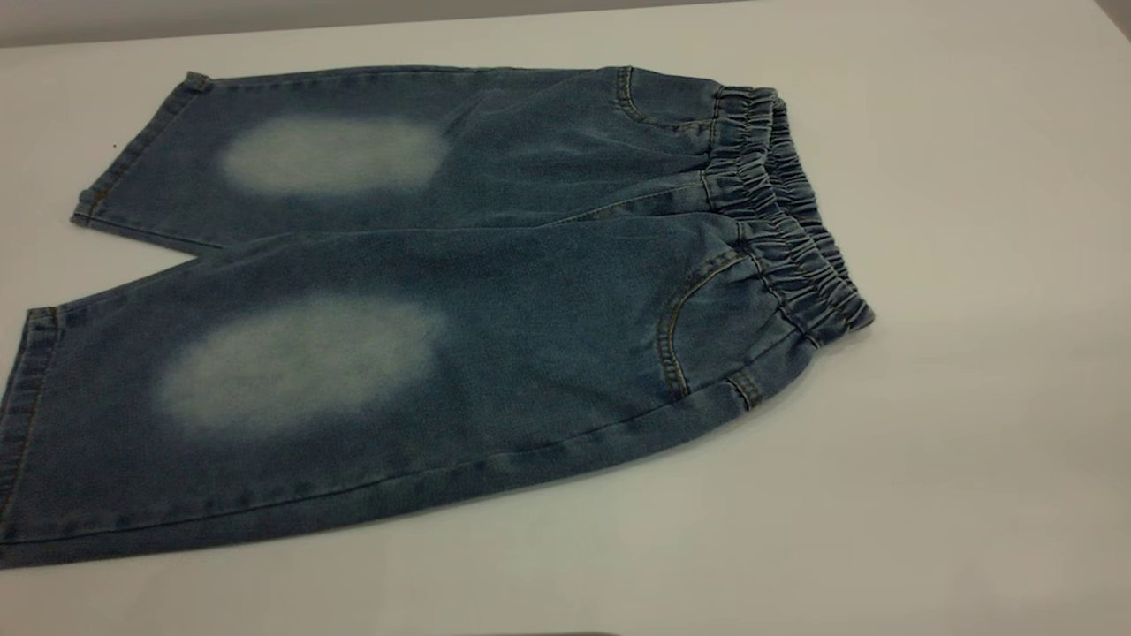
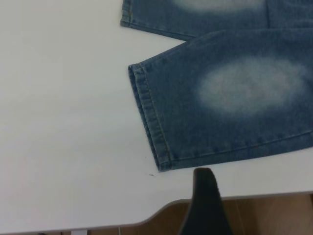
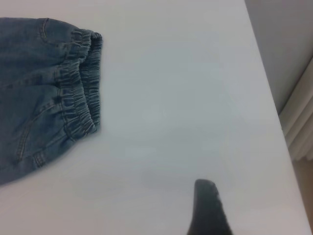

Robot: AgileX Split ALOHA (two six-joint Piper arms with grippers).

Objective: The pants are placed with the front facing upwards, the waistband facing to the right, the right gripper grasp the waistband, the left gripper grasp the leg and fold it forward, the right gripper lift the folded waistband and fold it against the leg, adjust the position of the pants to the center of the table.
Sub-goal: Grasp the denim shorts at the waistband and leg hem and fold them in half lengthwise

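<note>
Pants point(image 1: 495, 300) are laid flat on the table point(image 1: 972, 397), front up, waistband point(image 1: 786, 212) rightward; a pale oval is shown on each leg. Finger state of left gripper point(image 2: 205, 205) and right gripper point(image 3: 208, 210) cannot be told.

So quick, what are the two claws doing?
Left claw: holding nothing, near the pants leg hem; open or shut cannot be told.
Right claw: same, away from the waistband.

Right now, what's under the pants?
The pants lie flat, front up, directly on the white table, which shows on all visible sides. Whatever is beneath the denim is covered; no bulge suggests anything there.
</note>
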